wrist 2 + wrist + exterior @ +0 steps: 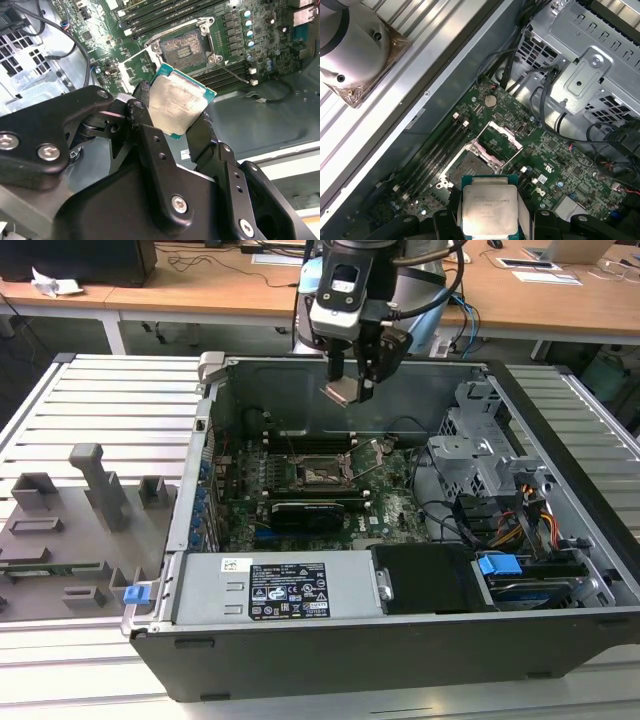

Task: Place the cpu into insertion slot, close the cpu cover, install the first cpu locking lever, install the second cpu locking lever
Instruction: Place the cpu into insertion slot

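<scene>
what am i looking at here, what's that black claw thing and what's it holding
It is a robot arm working over an open computer case on a slatted metal table. The exterior view comes from a camera off the arm; both wrist views from cameras riding on it. Its gripper is shut on the cpu, a flat square chip with a silvery top, held above the motherboard. Below, the insertion slot is bare, its cpu cover flipped open.
</scene>
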You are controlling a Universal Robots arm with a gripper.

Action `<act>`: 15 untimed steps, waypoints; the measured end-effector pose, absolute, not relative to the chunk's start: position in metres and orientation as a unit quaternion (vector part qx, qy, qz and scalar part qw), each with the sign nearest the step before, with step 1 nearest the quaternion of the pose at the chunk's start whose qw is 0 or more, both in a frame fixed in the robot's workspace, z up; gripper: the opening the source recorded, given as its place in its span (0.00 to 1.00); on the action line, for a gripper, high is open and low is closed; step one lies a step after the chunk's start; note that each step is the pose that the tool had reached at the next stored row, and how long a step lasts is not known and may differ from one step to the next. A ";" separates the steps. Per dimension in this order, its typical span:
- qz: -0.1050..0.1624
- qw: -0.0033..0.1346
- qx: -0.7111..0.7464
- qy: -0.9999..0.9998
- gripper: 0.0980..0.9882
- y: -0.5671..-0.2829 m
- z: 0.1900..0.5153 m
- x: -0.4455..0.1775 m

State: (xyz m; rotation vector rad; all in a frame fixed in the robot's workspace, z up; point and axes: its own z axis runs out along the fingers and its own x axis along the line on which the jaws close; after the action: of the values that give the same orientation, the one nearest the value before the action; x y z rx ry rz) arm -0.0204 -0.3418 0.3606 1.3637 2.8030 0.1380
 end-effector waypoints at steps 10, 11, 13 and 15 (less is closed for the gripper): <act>0.044 0.012 0.469 0.882 0.49 -0.342 0.359 -0.020; 0.044 0.012 0.472 0.881 0.49 -0.342 0.359 -0.020; 0.044 0.013 0.476 0.878 0.49 -0.342 0.359 -0.020; 0.044 0.013 0.480 0.876 0.49 -0.342 0.358 -0.020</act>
State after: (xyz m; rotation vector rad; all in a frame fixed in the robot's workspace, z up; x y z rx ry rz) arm -0.0204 -0.3418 0.3585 1.4965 2.7296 0.1359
